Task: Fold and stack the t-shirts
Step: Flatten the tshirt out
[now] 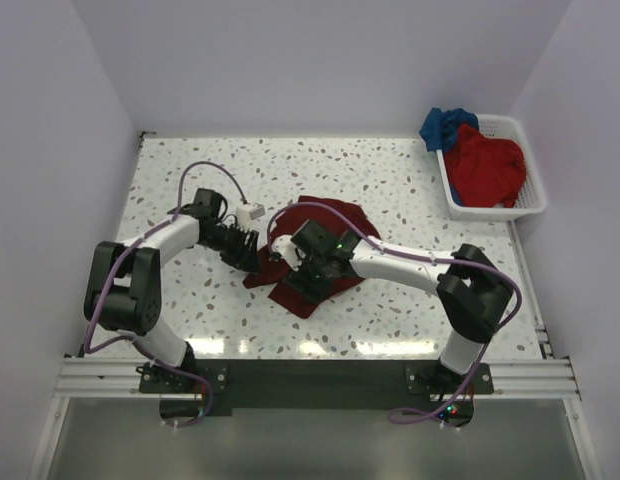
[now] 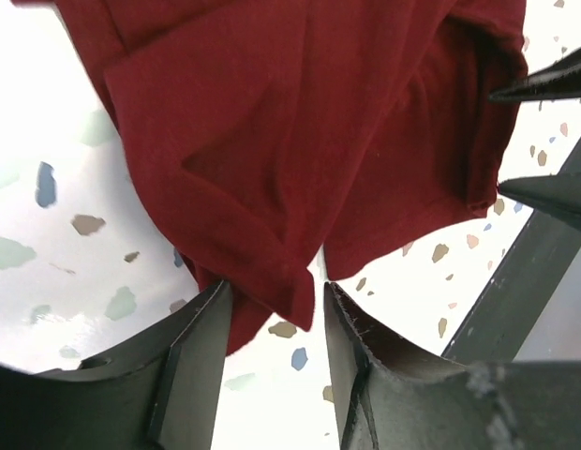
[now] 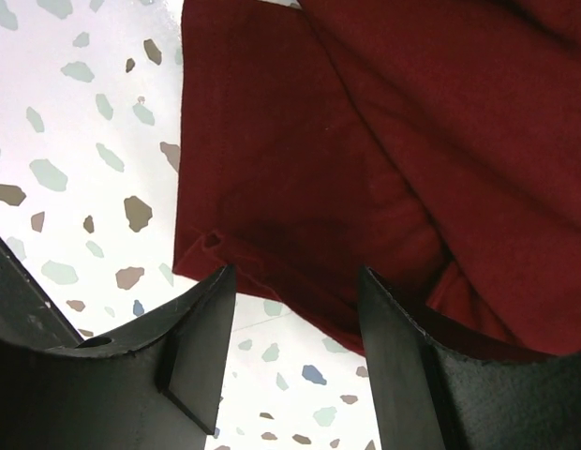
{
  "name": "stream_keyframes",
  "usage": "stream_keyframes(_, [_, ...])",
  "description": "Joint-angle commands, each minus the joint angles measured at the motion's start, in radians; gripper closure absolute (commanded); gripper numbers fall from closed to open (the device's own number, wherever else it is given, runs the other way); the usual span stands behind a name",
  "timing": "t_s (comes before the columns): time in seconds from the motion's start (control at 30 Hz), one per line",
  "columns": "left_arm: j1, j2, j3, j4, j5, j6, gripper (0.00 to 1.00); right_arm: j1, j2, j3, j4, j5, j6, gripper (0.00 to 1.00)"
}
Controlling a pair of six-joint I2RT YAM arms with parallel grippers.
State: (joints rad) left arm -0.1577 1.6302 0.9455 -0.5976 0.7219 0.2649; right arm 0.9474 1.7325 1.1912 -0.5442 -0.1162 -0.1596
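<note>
Fold of maroon shirt (image 2: 300,122) sits loose in half-open left end effector (image 2: 275,291); right end effector (image 3: 295,272) half-open over its edge, grip unclear.

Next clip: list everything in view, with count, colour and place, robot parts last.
maroon t-shirt: 1, dark maroon, crumpled mid-table between both hands
red t-shirt: 1, bright red, in the basket
blue t-shirt: 1, blue, over the basket's far-left corner
basket: 1, white, table's far-right corner
table: 1, white speckled, under everything
cables: 2, purple, along the arms
arms: 2, white and black, near edge, reaching inward
left hand: 1, black, fingers astride a maroon t-shirt corner
right hand: 1, black, fingers astride its hem
</note>
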Motion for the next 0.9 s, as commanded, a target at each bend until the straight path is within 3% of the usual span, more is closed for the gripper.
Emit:
stream_keyframes(0.0, [-0.003, 0.002, -0.017, -0.019, 0.005, -0.006, 0.50, 0.004, 0.015, 0.031, 0.018, 0.024, 0.025, 0.42])
stream_keyframes(0.2, [-0.006, 0.060, -0.008, -0.016, 0.039, -0.015, 0.47, 0.004, 0.013, 0.027, -0.003, 0.038, 0.022, 0.42])
stream_keyframes(0.33, [-0.013, 0.079, -0.002, -0.024, 0.066, -0.013, 0.51, 0.004, -0.002, 0.018, -0.019, 0.044, 0.017, 0.43])
stream_keyframes(0.73, [-0.023, 0.036, 0.055, -0.051, 0.094, -0.003, 0.94, -0.048, -0.068, 0.056, -0.141, 0.070, 0.115, 0.39])
stream_keyframes(0.87, [-0.022, 0.008, 0.061, -0.048, 0.080, -0.004, 1.00, -0.068, -0.051, 0.096, -0.140, 0.000, 0.112, 0.34])
